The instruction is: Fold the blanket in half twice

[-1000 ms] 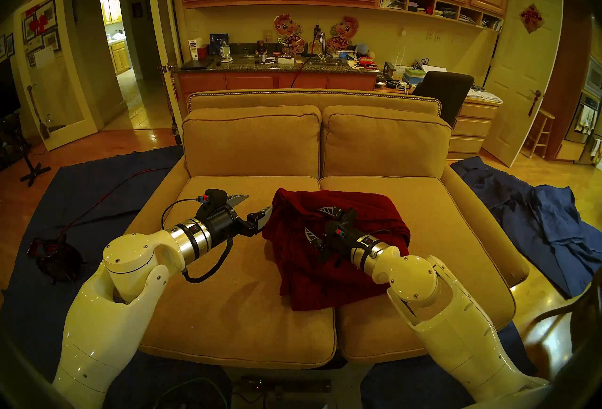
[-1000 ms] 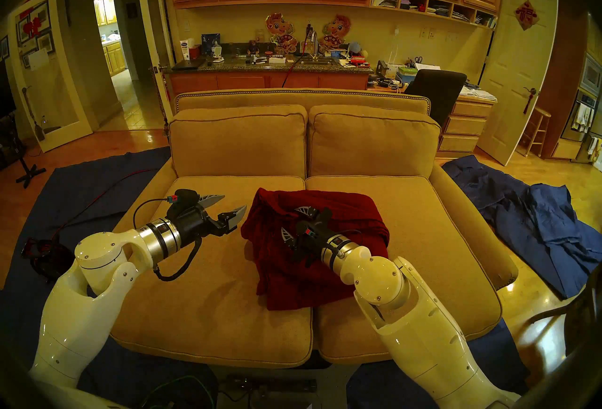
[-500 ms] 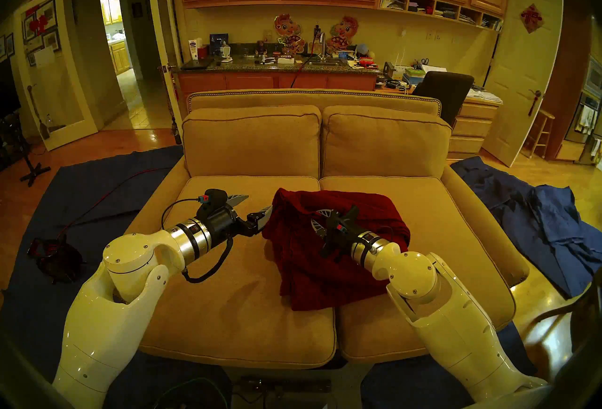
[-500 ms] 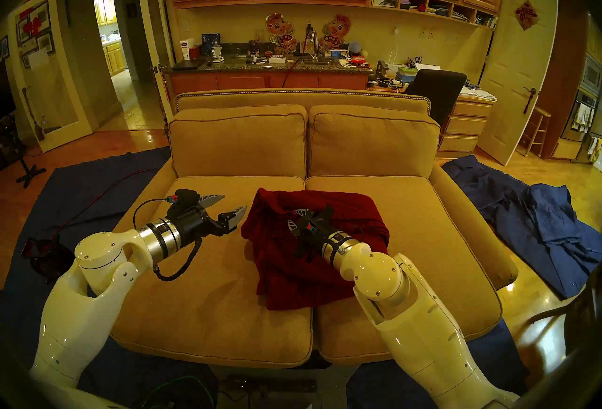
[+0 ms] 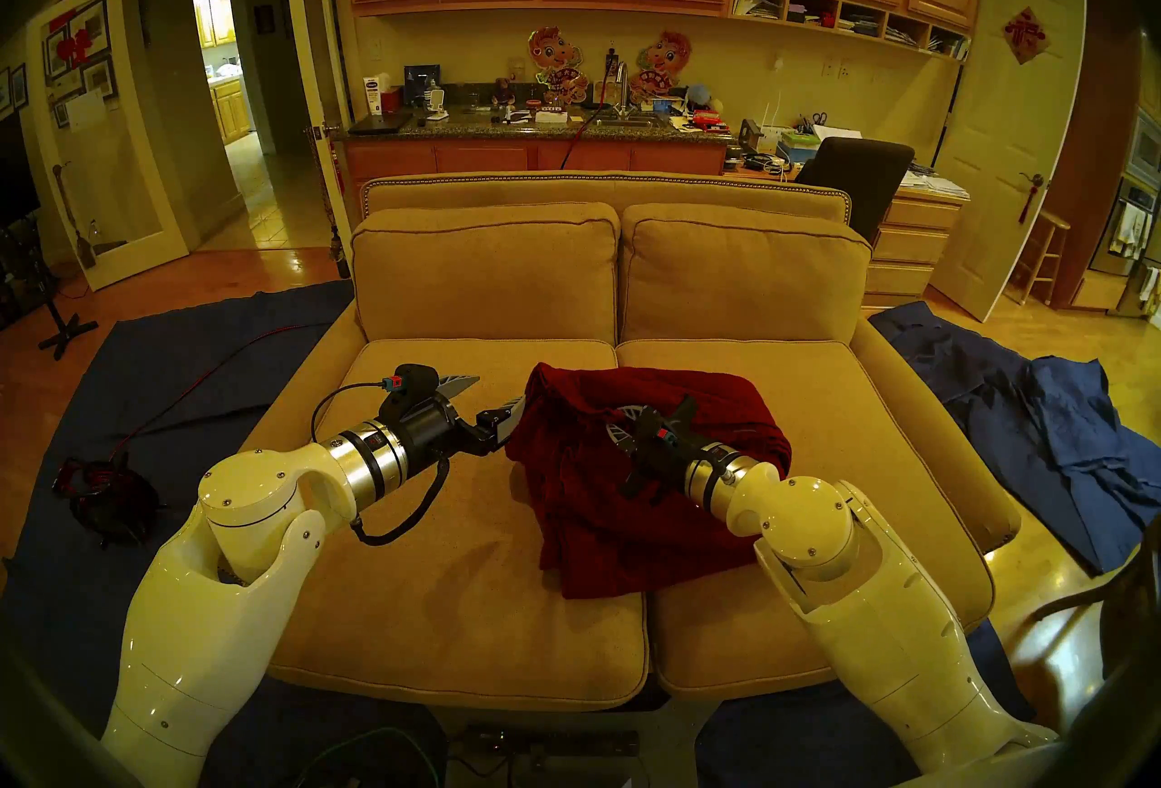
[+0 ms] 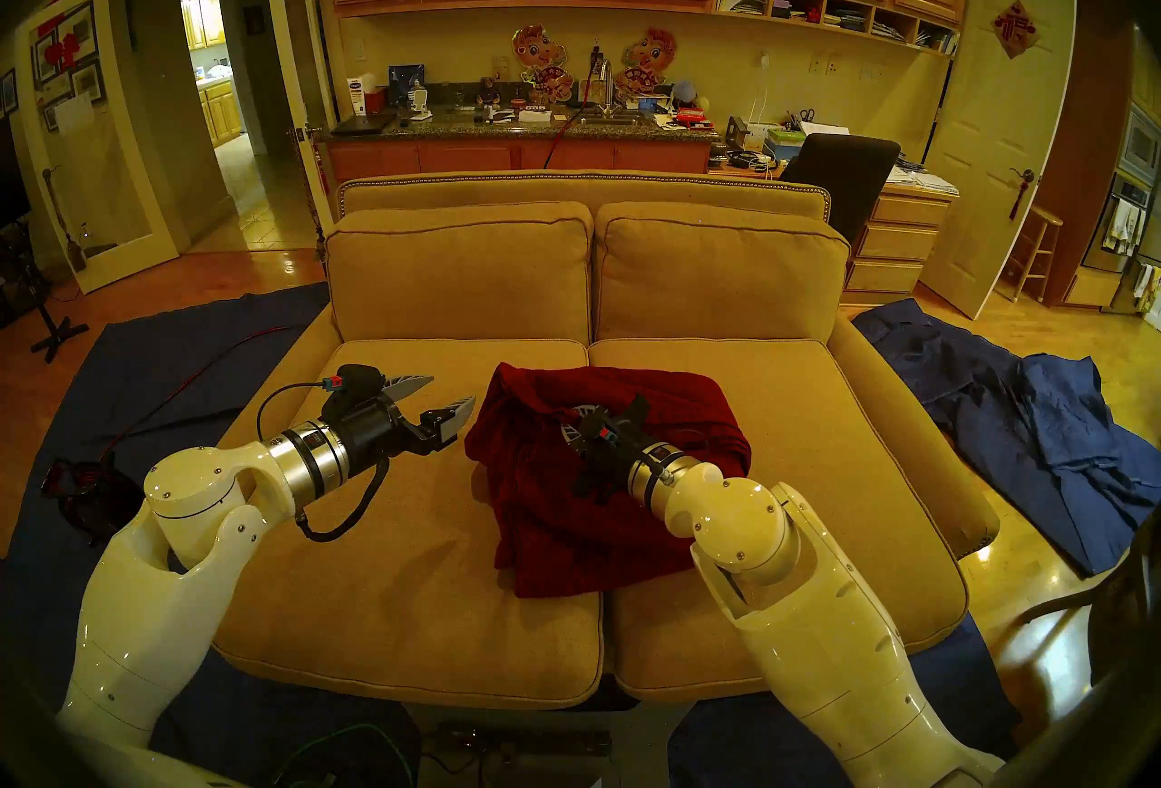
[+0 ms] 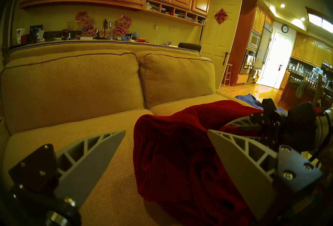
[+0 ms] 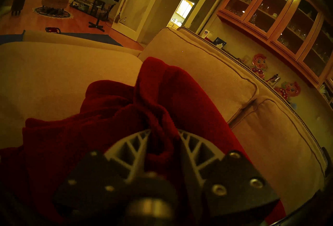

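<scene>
The dark red blanket (image 5: 628, 523) lies bunched in a rough heap across the seam of the two seat cushions, also seen as blanket (image 6: 565, 535). My right gripper (image 5: 614, 421) rests on top of the heap. The right wrist view shows this gripper (image 8: 164, 131) shut on a raised fold of the blanket (image 8: 90, 126), with fabric pinched between the fingers. My left gripper (image 5: 499, 391) hovers just left of the heap's far-left edge, open and holding nothing. In the left wrist view the left gripper (image 7: 166, 131) frames that edge of the blanket (image 7: 171, 162).
The tan sofa (image 5: 440, 579) has two back cushions (image 5: 484, 271) behind the heap and an armrest (image 5: 942, 441) on the right. Dark blue cloths (image 5: 1055, 441) lie on the floor on both sides. A red cable bundle (image 5: 100, 491) sits on the left floor.
My right gripper's jaws have drawn together onto a fold on top of the blanket, and the right wrist has shifted slightly away from me. The left arm has not moved.
</scene>
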Robot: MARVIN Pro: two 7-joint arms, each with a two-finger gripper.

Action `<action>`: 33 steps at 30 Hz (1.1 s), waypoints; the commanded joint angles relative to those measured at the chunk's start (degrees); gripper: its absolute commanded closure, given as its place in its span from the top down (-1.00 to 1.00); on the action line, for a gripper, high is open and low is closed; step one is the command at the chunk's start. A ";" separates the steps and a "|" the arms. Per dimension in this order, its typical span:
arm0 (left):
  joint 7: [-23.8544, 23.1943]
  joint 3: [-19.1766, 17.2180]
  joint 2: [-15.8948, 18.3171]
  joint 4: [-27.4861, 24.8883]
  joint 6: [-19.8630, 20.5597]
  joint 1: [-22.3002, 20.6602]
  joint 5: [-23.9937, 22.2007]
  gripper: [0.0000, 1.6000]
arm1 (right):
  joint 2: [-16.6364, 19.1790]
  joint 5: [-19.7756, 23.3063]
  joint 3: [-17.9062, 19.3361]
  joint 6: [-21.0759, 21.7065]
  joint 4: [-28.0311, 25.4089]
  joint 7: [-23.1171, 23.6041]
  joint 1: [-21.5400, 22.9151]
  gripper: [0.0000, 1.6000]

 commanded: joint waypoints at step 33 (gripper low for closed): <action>-0.11 -0.22 -0.02 -0.52 0.02 -0.43 0.16 1.00 | -0.59 11.27 7.75 1.81 -7.51 4.08 0.23 -1.00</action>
